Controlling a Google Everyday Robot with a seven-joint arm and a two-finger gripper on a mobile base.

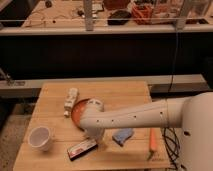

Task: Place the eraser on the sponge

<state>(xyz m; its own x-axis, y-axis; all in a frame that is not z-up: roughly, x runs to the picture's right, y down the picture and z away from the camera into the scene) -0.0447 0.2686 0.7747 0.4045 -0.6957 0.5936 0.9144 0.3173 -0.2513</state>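
The eraser [82, 148] lies flat near the table's front edge, a black block with a whitish and red top. To its right rests the light-blue sponge [122, 135], a short gap away. My white arm reaches in from the right, and its gripper [95, 141] hangs down just above the eraser's right end, between eraser and sponge. The wrist hides most of the gripper.
An orange bowl [76, 113] sits behind the arm's end, with a cream bottle-like object [70, 101] lying at its left. A white cup [40, 138] stands front left. A carrot [153, 141] lies front right. The wooden table [120, 92] ends close in front of the eraser.
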